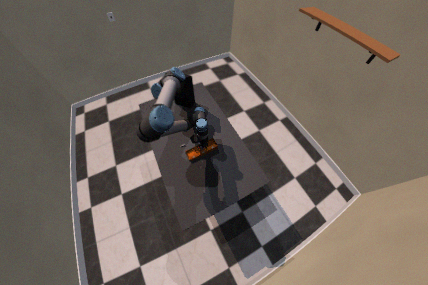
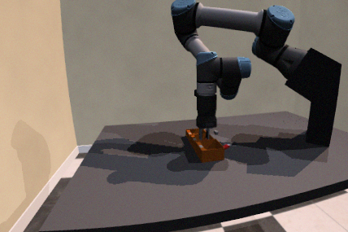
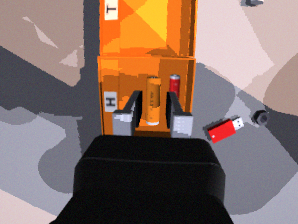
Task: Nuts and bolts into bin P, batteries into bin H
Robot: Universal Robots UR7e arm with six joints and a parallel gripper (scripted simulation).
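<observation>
Bin H (image 3: 110, 117): holds an orange battery (image 3: 153, 100), between the parted fingers (image 2: 204, 137), which grip nothing, probably just released; a red battery (image 3: 174, 86) beside it. Right, on the bench (image 1: 187, 208) (image 2: 134, 198): red USB stick (image 3: 221, 131), dark nut (image 3: 260, 118), likely bound for P.

Orange battery (image 3: 153, 101), red battery (image 3: 174, 86), bin marked H (image 3: 110, 117)

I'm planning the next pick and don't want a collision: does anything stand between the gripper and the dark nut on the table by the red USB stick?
Yes: the right wall of the bin marked H. The open gripper is over that bin; the dark nut lies outside.
</observation>
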